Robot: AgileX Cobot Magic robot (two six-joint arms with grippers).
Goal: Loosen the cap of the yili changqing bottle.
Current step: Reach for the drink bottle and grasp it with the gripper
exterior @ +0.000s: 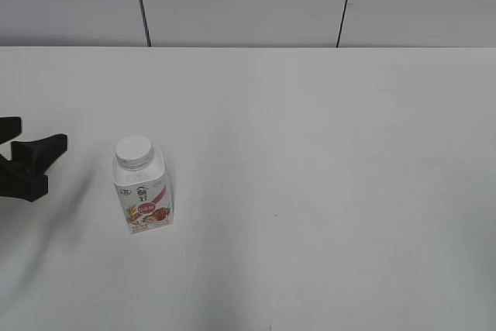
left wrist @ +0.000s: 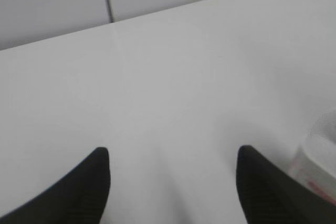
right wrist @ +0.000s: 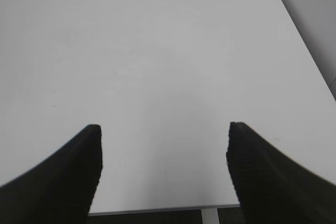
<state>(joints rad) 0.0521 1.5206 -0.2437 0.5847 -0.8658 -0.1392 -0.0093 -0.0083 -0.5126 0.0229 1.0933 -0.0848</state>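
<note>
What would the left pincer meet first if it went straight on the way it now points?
Probably nothing: between the open left pincer lies only bare table. The bottle sits just off to its right side, though depth is unclear.

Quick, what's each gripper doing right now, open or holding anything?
Left gripper: open, empty, beside the bottle.
Right gripper: open, empty.

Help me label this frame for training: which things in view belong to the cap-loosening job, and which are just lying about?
Belongs to the job:
- yili changqing bottle, upright on the table
- its cap, on the neck
- left end effector, open, beside the bottle, apart from it
- right end effector, open, over bare table

Just there:
- white table
- wall panels
- no loose items visible
</note>
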